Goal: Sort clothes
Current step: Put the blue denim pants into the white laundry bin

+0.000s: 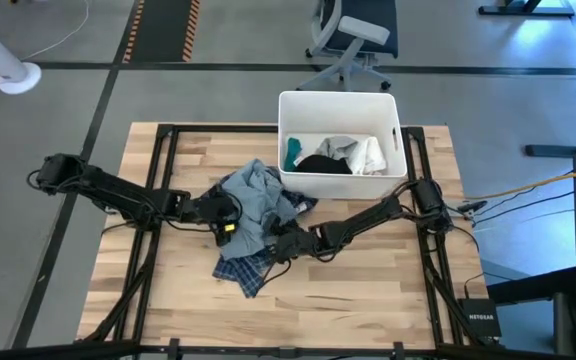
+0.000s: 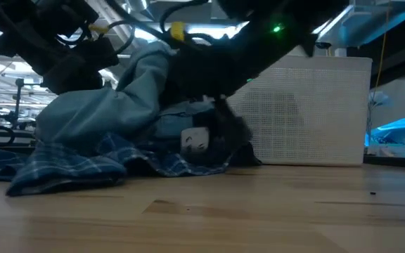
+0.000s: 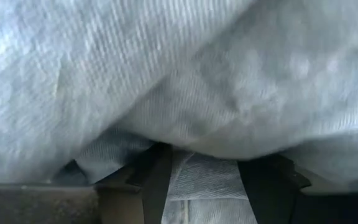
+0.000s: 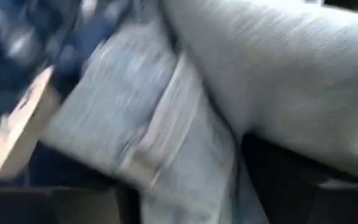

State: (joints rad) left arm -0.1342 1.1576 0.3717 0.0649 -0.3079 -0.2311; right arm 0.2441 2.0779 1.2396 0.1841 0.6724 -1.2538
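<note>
Soft, floppy blue-grey shirt [image 1: 253,205] w/ left gripper [image 1: 230,222] pinching fabric at 9 o'clock, right gripper [image 1: 276,243] state unclear; grab bunched folds.

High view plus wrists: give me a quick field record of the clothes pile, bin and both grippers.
pile: light blue-grey garment heaped on dark blue plaid garment, mid-table
bin: white bin at the table's far side, holding teal, black and white clothes
left gripper: at the pile's left side, blue-grey fabric between its fingers, grip not confirmed
right gripper: at the pile's right edge, fabric close against it
sorting: unfinished, two garments outside the bin
</note>
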